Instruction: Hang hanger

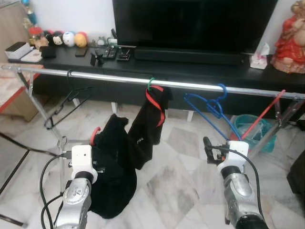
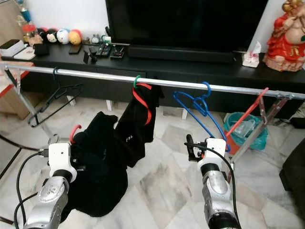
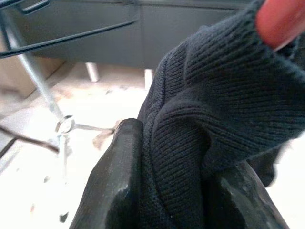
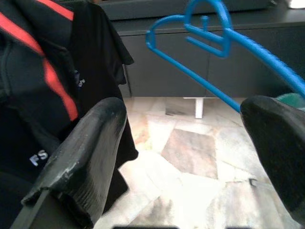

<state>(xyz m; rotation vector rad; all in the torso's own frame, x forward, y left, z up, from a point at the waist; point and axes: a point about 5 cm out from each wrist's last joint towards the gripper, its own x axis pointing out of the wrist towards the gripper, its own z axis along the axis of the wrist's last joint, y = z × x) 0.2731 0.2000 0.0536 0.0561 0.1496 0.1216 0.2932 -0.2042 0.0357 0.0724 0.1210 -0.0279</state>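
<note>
Low in front of a silver clothes rail (image 1: 119, 79), the left gripper (image 3: 176, 191) has its two black fingers clamped on a black knitted garment (image 1: 112, 171) that carries a red hanger (image 1: 94, 132), held below the rail and not hooked on it. To the right, the right gripper (image 4: 190, 157) hovers with its jaws wide apart, near a blue hanger (image 1: 209, 106) hooked on the rail. Between them a black-and-red garment (image 1: 152, 119) hangs from a green hook (image 1: 150, 84)

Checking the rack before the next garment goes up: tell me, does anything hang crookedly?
Yes. The blue plastic hanger dangles steeply tilted from the silver metal rail, and the black wire hanger slants too. The black garment with red trim droops bunched.
</note>
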